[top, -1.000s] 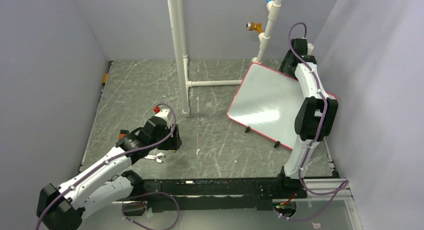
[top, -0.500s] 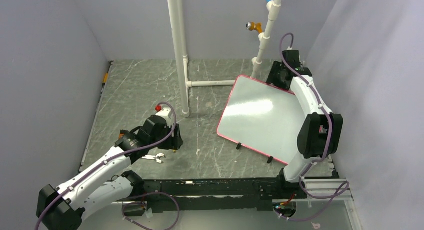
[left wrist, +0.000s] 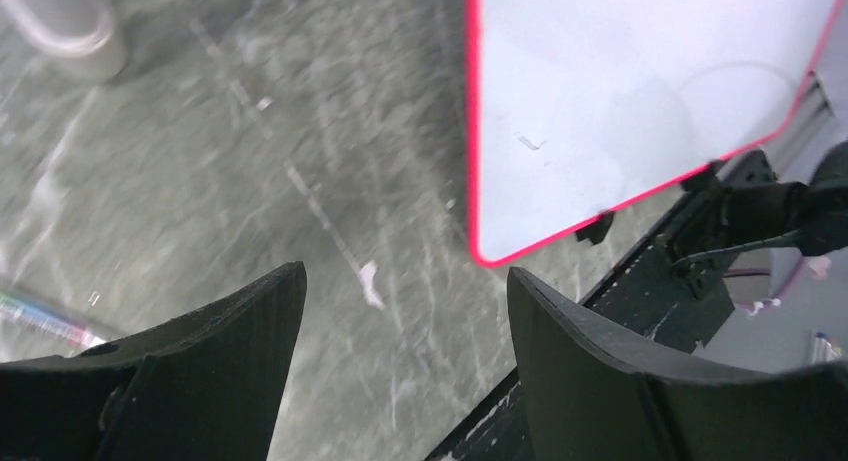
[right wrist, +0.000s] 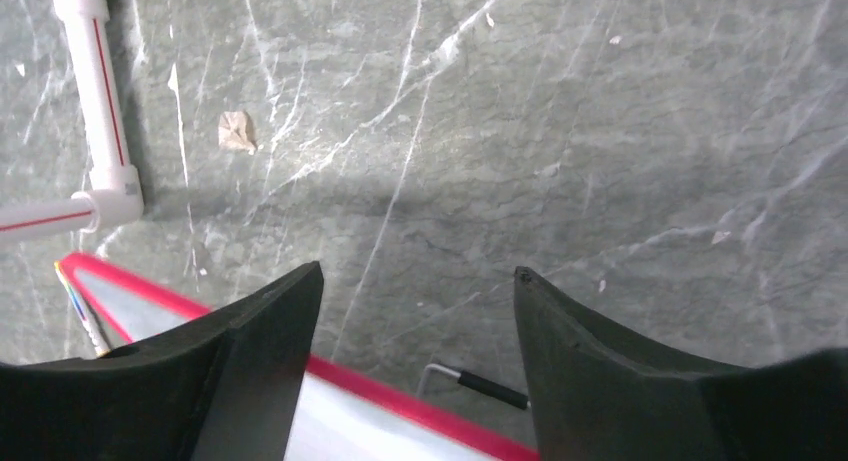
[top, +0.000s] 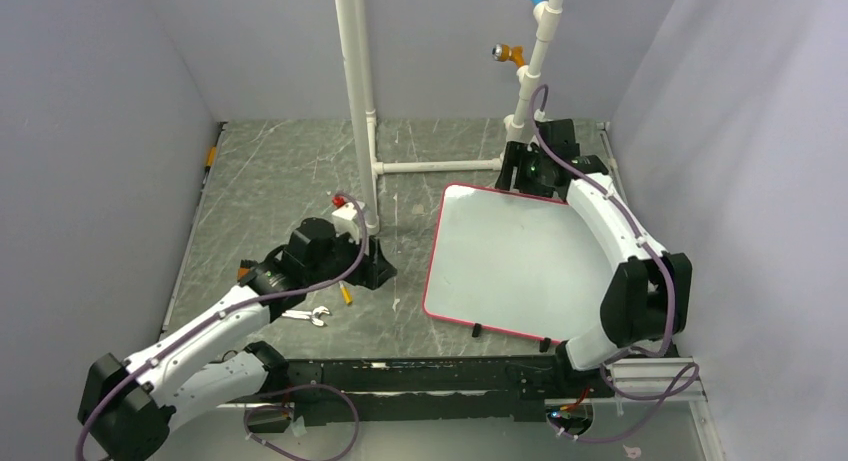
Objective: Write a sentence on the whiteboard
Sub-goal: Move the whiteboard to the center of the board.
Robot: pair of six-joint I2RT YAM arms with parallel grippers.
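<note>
The whiteboard [top: 510,261] lies flat on the right half of the table, white with a red-pink frame. Its face is blank and no sentence shows on it. My right gripper [top: 522,173] is at the board's far edge, open. In the right wrist view [right wrist: 418,271] the board's red edge [right wrist: 400,401] and a black-handled hex key lie between its spread fingers. My left gripper [top: 380,276] is open and empty, low over the table just left of the board. In the left wrist view [left wrist: 405,271] the board [left wrist: 640,91] fills the upper right.
A thin orange marker [top: 346,294] lies on the table beside my left gripper, also at the left wrist view's left edge [left wrist: 40,316]. A small wrench [top: 310,316] lies nearer. White pipes [top: 358,101] stand mid-table. Walls close three sides. A black rail [top: 430,373] runs along the near edge.
The whiteboard has swung left and turned to lie nearly square, with my right gripper moving left along its far edge. My left gripper has moved right toward the board, uncovering the orange marker.
</note>
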